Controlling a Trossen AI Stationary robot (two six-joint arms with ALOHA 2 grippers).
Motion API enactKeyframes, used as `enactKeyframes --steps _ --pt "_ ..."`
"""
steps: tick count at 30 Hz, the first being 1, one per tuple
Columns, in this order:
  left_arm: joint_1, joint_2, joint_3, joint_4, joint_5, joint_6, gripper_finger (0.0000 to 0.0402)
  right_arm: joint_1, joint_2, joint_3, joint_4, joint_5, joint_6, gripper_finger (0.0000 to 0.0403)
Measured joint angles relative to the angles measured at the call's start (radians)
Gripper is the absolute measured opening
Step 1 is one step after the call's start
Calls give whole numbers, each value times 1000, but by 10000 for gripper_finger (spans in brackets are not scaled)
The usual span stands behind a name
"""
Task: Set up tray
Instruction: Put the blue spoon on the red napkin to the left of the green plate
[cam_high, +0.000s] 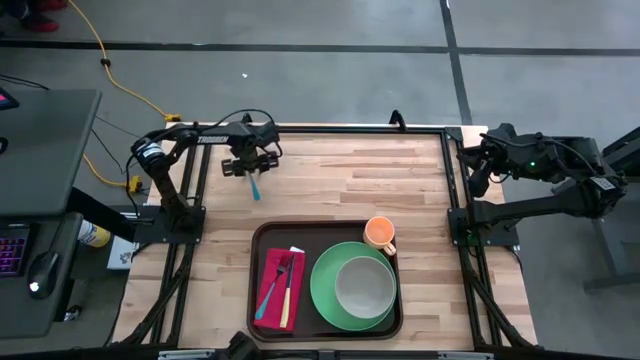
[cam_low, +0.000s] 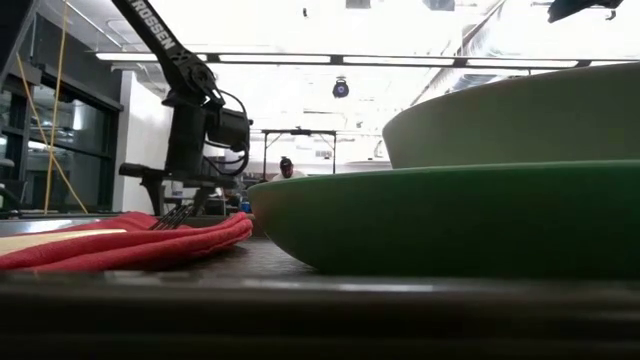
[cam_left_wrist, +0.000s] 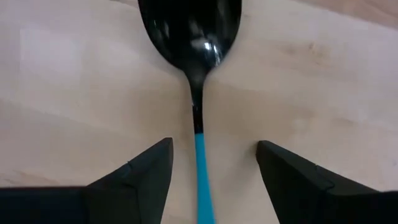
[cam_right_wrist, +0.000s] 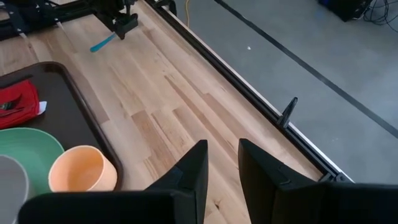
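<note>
A spoon with a black bowl and a blue handle lies flat on the wooden table, near its far left part. My left gripper is open and points down over it. One finger stands on either side of the handle just behind the bowl, and neither touches it. The dark brown tray sits at the near middle of the table. It carries a red napkin with a fork and a knife, a green plate, a pale bowl and an orange cup. My right gripper waits at the far right edge with its fingers a little apart, holding nothing.
A black frame rail runs along the table's far edge, with posts at both sides. Bare wood lies between the spoon and the tray. A desk with a keyboard and a mouse stands left of the table. A yellow cable crosses the floor.
</note>
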Motion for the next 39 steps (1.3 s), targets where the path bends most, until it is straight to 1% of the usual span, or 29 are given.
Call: enactKeyframes --steps 4,11,16,19,22,32,39 --pt "22 0 -18 15 -9 30 264 0 0 0 0 -8 13 67" --pt "29 -4 -79 90 14 57 263 0 0 0 0 -25 29 67" --pt "29 -5 -83 98 13 87 263 0 0 0 0 -25 30 67" --pt "29 -5 -83 100 12 101 254 0 0 0 0 -25 30 67" --pt "29 -5 -83 105 12 103 230 0 0 0 0 -29 38 67" --pt "29 -5 -83 112 0 105 123 0 0 0 0 -62 52 67" --pt "29 -4 -84 113 -15 167 53 0 0 0 0 -80 53 67"
